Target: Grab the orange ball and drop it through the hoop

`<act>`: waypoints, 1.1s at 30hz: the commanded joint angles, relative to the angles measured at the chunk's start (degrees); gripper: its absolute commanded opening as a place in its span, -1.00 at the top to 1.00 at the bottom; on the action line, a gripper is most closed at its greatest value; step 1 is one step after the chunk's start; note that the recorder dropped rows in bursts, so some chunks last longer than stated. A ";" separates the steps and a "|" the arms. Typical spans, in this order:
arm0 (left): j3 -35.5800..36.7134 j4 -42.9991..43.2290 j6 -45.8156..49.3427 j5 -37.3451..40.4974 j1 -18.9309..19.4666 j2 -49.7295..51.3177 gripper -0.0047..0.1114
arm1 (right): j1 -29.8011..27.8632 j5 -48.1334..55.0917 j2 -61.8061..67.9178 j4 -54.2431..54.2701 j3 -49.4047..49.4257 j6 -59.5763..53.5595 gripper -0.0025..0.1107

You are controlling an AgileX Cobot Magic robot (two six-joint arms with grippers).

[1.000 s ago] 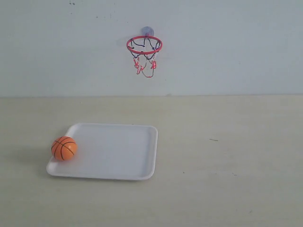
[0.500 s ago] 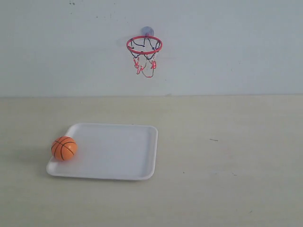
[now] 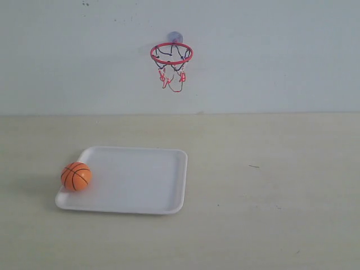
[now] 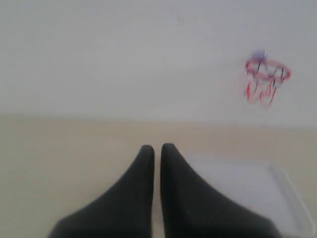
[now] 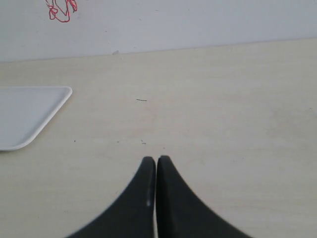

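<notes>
The orange ball (image 3: 76, 176) with black seams rests on the left edge of a white tray (image 3: 140, 180) in the exterior view. The hoop (image 3: 171, 53), a red ring with a dark and red-white net, hangs from a bluish suction cup on the wall above the tray; it also shows blurred as the hoop (image 4: 267, 74) in the left wrist view, and only its net (image 5: 60, 11) in the right wrist view. Neither arm appears in the exterior view. My left gripper (image 4: 157, 148) is shut and empty above the table. My right gripper (image 5: 156, 159) is shut and empty too. The ball is hidden from both wrist views.
A beige table (image 3: 270, 185) runs back to a pale wall. The right end of the white tray (image 5: 29, 116) shows in the right wrist view and part of the tray (image 4: 257, 188) in the left wrist view.
</notes>
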 commanded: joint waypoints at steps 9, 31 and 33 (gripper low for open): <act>-6.20 -0.43 -1.38 6.15 0.15 22.43 0.85 | 0.03 -0.43 -0.22 -0.03 -0.01 -0.12 0.96; -32.23 -14.68 18.70 24.00 -0.20 51.96 0.85 | 0.03 -0.43 -0.22 -0.03 -0.01 -0.12 0.96; -37.09 -21.12 26.63 28.45 -0.20 56.59 0.85 | 0.03 -0.43 -0.22 -0.03 -0.01 -0.12 0.96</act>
